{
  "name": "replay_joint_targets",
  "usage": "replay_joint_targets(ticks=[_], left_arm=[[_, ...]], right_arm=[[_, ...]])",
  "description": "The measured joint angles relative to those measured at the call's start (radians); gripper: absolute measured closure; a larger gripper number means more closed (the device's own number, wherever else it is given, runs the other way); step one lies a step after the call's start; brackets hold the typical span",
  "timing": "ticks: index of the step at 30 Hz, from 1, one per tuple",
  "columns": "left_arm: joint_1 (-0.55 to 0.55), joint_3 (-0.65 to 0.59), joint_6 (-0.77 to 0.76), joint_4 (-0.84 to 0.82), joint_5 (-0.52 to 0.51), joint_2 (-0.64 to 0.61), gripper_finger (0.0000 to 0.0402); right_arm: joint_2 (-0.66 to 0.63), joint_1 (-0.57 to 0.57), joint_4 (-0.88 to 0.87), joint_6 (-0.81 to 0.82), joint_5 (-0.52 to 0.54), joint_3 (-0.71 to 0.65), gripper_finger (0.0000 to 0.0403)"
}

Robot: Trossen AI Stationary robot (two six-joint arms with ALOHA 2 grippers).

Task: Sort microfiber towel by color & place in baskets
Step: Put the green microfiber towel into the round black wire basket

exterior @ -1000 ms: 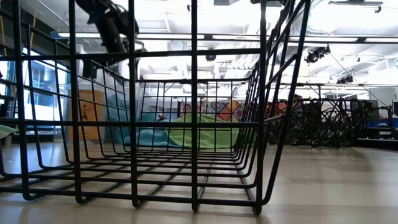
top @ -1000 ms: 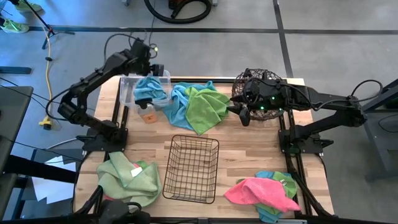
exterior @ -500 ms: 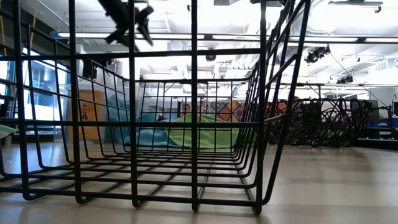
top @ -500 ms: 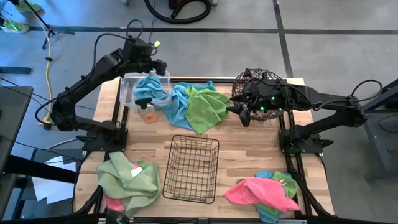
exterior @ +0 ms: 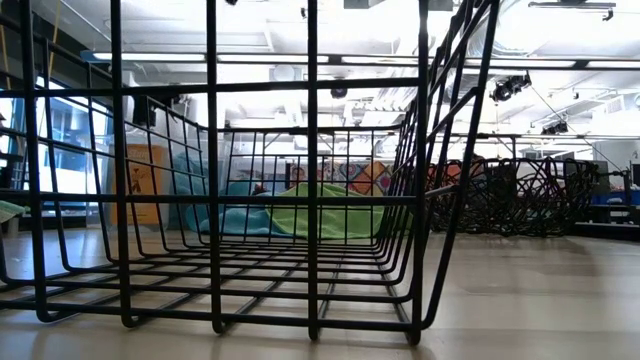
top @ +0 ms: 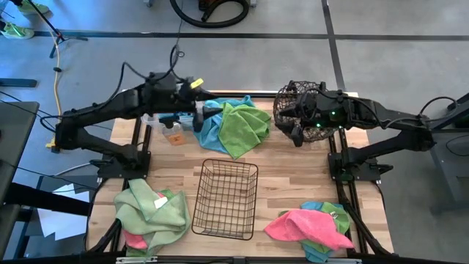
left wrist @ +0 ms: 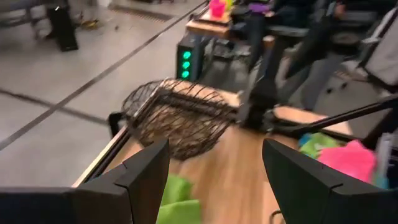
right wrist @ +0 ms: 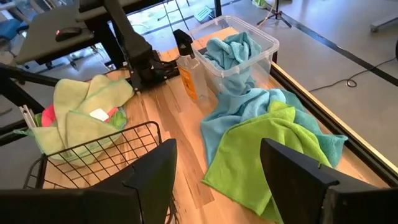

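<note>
A light blue towel (top: 211,126) and a lime green towel (top: 242,126) lie spread on the table at the far middle. Another blue towel (right wrist: 231,50) fills the clear bin (right wrist: 268,45) at the far left. My left gripper (top: 198,115) hangs open and empty above the blue towel, beside the bin; in its wrist view its fingers (left wrist: 146,177) point toward the round woven basket (left wrist: 177,118). My right gripper (top: 294,135) hangs open and empty beside the round basket (top: 293,99), facing the towels (right wrist: 261,155). The black wire basket (top: 226,198) stands at the middle.
A heap of green towels with some pink (top: 150,209) lies at the near left corner. A pink, blue and green heap (top: 308,227) lies at the near right. A spray bottle (right wrist: 189,71) stands beside the clear bin. Bare wood (top: 293,183) shows right of the wire basket.
My left gripper has swung from over the clear bin toward the table's right, risen, and turned from pointing down to nearly level, facing the round basket. It stays open and empty. The blue towel stays in the bin.
</note>
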Motion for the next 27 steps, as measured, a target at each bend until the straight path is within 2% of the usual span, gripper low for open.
replay_joint_targets(ticks=[5, 13, 19, 23, 27], left_arm=[[-0.086, -0.052, -0.029, 0.038, -0.008, -0.061, 0.0158], [-0.189, -0.403, -0.161, 0.404, -0.06, -0.25, 0.0158], [-0.238, -0.593, -0.279, 0.512, -0.148, -0.392, 0.0158], [-0.254, -0.638, -0.294, 0.529, -0.165, -0.467, 0.0158], [-0.257, -0.639, -0.245, 0.527, -0.16, -0.518, 0.0158]], right_arm=[[-0.003, 0.0, -0.001, 0.002, 0.0, 0.0, 0.0174], [-0.002, 0.0, -0.002, -0.019, 0.0, 0.0, 0.0174], [0.011, 0.0, 0.016, -0.015, 0.0, 0.0, 0.0174], [0.036, 0.0, 0.09, 0.055, 0.012, 0.0, 0.0174], [0.084, 0.0, 0.167, 0.056, 0.021, 0.0, 0.0174]])
